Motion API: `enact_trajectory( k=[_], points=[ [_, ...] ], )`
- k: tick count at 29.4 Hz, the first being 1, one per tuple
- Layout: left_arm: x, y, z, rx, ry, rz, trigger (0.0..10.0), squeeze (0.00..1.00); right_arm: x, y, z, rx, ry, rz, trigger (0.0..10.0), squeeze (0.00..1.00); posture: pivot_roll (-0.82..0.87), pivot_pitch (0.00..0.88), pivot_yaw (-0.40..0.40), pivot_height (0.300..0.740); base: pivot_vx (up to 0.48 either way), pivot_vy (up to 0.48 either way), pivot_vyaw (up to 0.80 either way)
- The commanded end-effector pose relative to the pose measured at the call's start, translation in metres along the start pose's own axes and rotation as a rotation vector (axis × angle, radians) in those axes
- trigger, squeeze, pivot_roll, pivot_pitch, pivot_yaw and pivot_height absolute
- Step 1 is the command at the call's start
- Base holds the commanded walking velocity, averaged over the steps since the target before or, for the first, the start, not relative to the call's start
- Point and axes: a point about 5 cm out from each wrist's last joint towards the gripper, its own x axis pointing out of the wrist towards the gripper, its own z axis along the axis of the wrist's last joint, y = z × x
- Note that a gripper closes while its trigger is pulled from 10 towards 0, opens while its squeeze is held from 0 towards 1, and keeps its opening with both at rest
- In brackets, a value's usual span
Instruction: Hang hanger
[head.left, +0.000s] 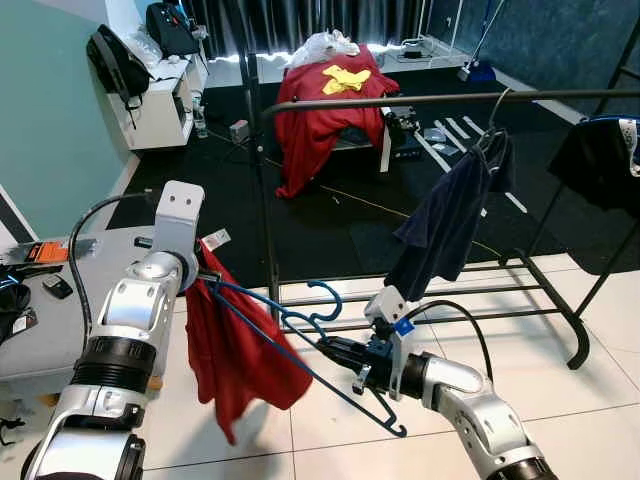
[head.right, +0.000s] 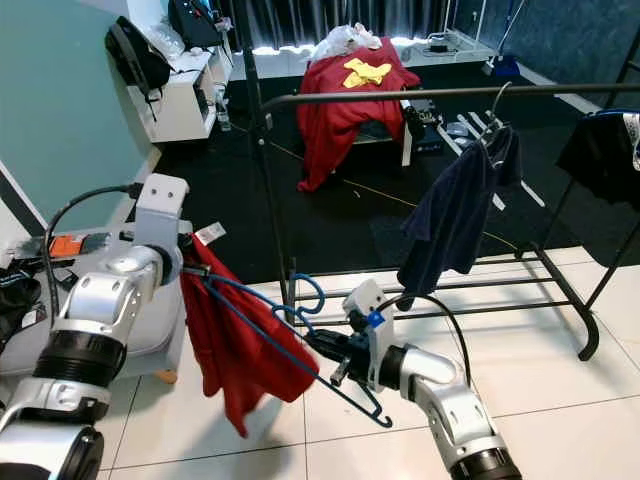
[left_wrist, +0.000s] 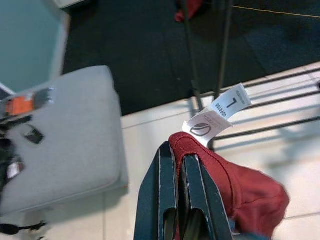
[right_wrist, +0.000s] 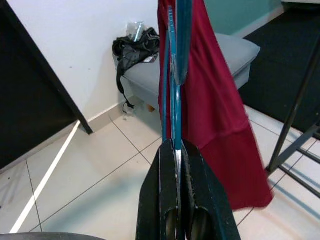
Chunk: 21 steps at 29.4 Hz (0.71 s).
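Note:
A blue hanger (head.left: 300, 325) and a red garment (head.left: 235, 350) are held in front of me, low over the tiled floor. My left gripper (head.left: 203, 275) is shut on the garment's upper edge at the hanger's left end; in the left wrist view the closed fingers (left_wrist: 172, 195) pinch red cloth (left_wrist: 235, 185) beside a white tag (left_wrist: 217, 112). My right gripper (head.left: 328, 347) is shut on the hanger's blue wire (right_wrist: 175, 100) below its hook (head.left: 326, 296). The black rack rail (head.left: 420, 100) runs above and beyond, well apart from the hanger.
A navy garment (head.left: 450, 215) hangs on the rail, a black one (head.left: 600, 160) further right. The rack's lower bars (head.left: 500, 290) cross the floor ahead. A grey ottoman (head.left: 50, 320) with small items stands at my left. A red-draped chair (head.left: 330, 110) is behind the rack.

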Motion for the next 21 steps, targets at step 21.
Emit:
enact_trajectory(
  k=[21],
  points=[
    [-0.030, -0.035, 0.038, 0.059, -0.139, -0.261, 10.0, 0.00, 0.006, -0.019, -0.011, -0.033, 0.091, -0.017, 10.0, 0.00, 0.10, 0.036, 0.061, 0.740, 0.000, 0.000, 0.00]
  ],
)
